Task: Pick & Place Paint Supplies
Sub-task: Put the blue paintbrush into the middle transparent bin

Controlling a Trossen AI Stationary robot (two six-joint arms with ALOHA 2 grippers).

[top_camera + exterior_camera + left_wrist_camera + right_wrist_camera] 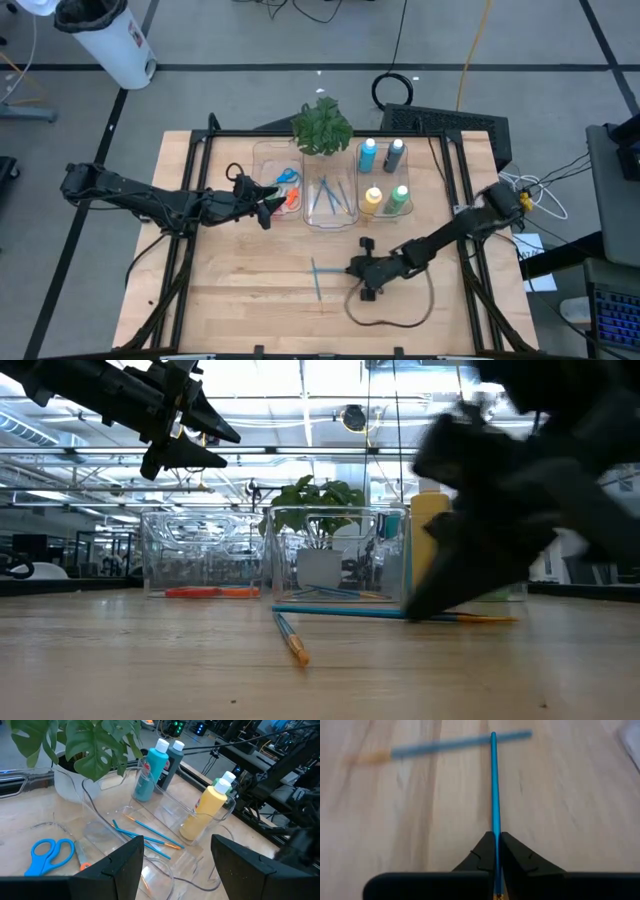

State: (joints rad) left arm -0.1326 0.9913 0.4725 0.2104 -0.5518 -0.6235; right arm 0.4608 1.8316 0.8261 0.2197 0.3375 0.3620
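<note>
The wooden bench (250,300) carries everything, and the two dark arms reach in from its left and right edges. The left gripper (268,212) hangs in the air above the left bin (262,160), its fingers (122,865) parted wide around nothing. The right gripper (362,270) sits low over the bench's middle, toward the near edge, its fingers (520,860) pressed tight on one end of a thin blue brush (494,790) that lies flat on the wood and points away from the wrist. Three clear bins stand in a row near the far edge, just in front of a leafy plant (322,126). The right bin (412,205) holds four paint bottles upright: a light blue bottle (368,155) and a dark bottle (394,155) at the far side, a yellow bottle (372,201) and a green bottle (399,199) at the near side. The middle bin (309,218) holds several thin blue brushes (330,198) lying loose on its floor. The left bin holds blue-handled scissors (286,177) and orange-handled scissors (290,199), both lying flat. A second blue brush with an orange tip (291,639) lies on the bare wood just beyond the far end of the gripped one and crosswise to it, between the bins and the bench's near edge; whether the two touch cannot be told.
</note>
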